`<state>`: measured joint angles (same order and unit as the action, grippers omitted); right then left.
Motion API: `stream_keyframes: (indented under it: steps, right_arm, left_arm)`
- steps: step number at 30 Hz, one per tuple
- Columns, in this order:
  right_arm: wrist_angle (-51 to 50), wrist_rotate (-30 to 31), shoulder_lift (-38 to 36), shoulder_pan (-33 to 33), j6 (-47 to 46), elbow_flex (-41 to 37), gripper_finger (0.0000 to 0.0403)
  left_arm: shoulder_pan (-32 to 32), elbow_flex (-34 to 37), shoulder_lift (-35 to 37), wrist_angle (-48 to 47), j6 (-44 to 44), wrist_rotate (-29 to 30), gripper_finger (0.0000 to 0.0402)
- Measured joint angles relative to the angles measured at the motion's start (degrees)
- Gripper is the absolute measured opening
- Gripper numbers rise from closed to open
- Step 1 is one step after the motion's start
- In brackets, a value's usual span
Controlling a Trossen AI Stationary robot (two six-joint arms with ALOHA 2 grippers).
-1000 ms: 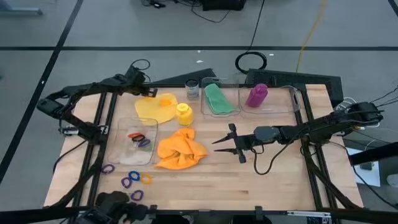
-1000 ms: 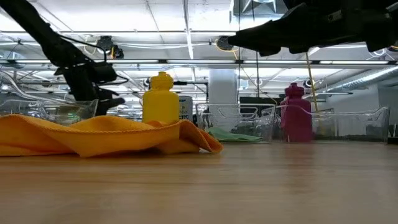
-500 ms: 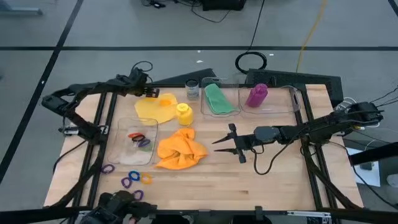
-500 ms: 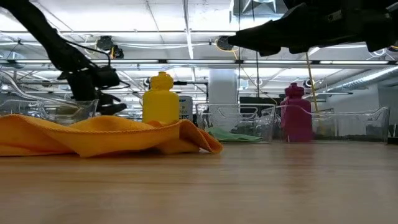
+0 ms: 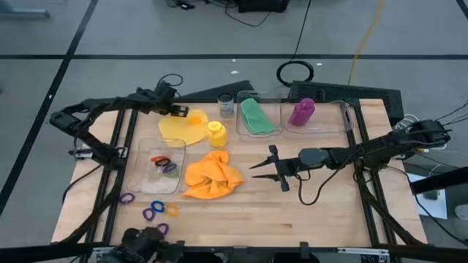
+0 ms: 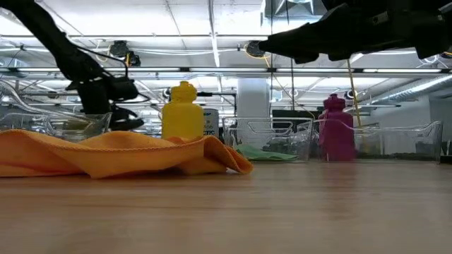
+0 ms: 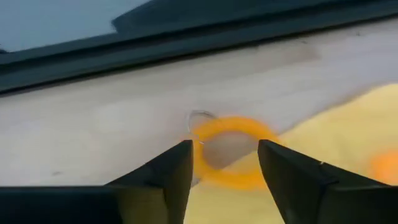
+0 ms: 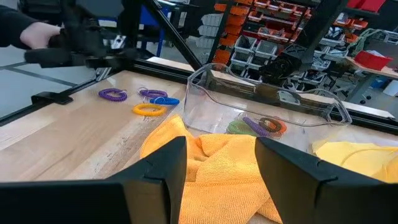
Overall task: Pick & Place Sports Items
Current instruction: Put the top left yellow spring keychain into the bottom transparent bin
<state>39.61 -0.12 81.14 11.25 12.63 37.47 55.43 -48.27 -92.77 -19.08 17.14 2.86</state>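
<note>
My left gripper is open at the table's far left, low over the far edge of the yellow cloth. Its fingers stand on either side of an orange ring that lies partly on that cloth. My right gripper is open and empty, above the table just right of the crumpled orange cloth. A yellow bottle stands between the two cloths. A green cloth and a purple bottle lie in clear boxes at the back. Several rings lie loose near the front left.
A clear box holding a few rings stands left of the orange cloth. A small glass jar stands at the back. A person's hand with a dark object shows at the near left edge. Bare wood lies at the front right.
My left gripper has moved a little toward the table's right edge, onto the far edge of the yellow cloth.
</note>
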Motion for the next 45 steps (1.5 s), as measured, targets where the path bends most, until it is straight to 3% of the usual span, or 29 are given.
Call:
stream_keyframes:
  steps: [4,14,31,34,41,45]
  right_arm:
    - [0.0,0.0,0.0,0.0,0.0,0.0,0.0134]
    - [0.0,0.0,0.0,0.0,0.0,0.0,0.0134]
    - [0.0,0.0,0.0,0.0,-0.1,0.0,0.0134]
    - [0.0,0.0,0.0,0.0,-0.1,0.0,0.0134]
    - [0.0,0.0,0.0,0.0,-0.1,0.0,0.0134]
    - [0.0,0.0,0.0,0.0,-0.2,0.0,0.0134]
  left_arm:
    - [-2.1,0.0,0.0,1.6,-2.3,-1.2,0.0150]
    - [-6.5,0.0,0.0,2.7,-5.0,3.1,0.0150]
    - [-5.9,-2.5,-8.0,4.3,-2.4,3.0,0.0146]
    - [-5.8,-3.7,-8.1,2.0,-2.0,2.7,0.0122]
    - [-5.9,-6.3,-8.2,-1.9,-2.0,1.4,0.0013]
    - [-6.4,-8.2,-8.2,-2.9,-2.3,1.4,0.0017]
